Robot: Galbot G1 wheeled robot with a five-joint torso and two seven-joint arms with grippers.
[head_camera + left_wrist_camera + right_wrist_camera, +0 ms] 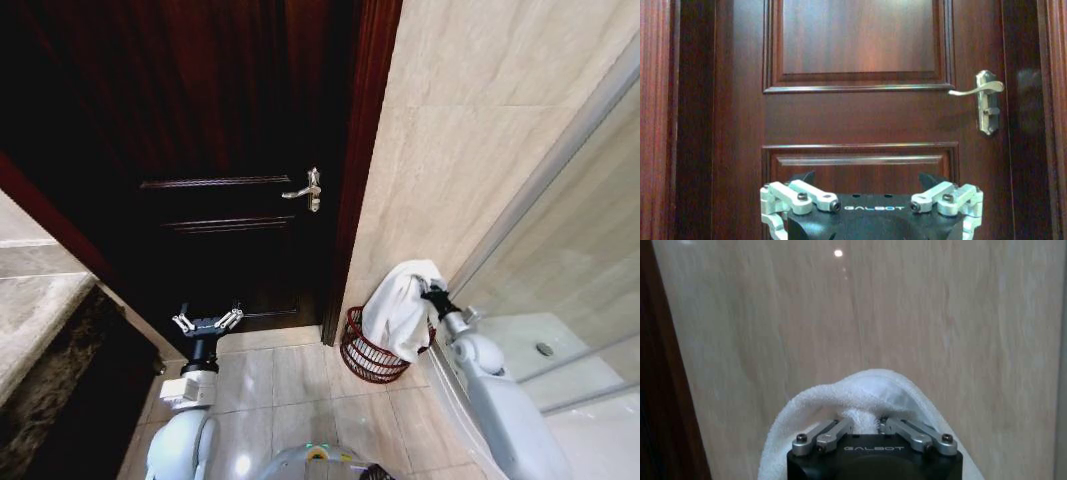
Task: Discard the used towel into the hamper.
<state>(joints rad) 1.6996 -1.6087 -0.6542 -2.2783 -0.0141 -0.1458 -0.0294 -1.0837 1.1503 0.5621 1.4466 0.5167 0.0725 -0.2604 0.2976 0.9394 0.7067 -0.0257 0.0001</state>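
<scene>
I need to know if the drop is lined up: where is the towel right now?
In the head view the towel hangs on the robot's right, held by the right gripper directly over the hamper, beside the tiled wall.

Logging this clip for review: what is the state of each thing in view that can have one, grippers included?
Towel: held up by the right gripper, hanging down over the hamper, not yet dropped.
Hamper: upright on the floor by the wall.
Right gripper: shut on the towel, above the hamper.
Left gripper: open, empty, facing the door.
Door: closed.
Door handle: level, not pressed.
</scene>
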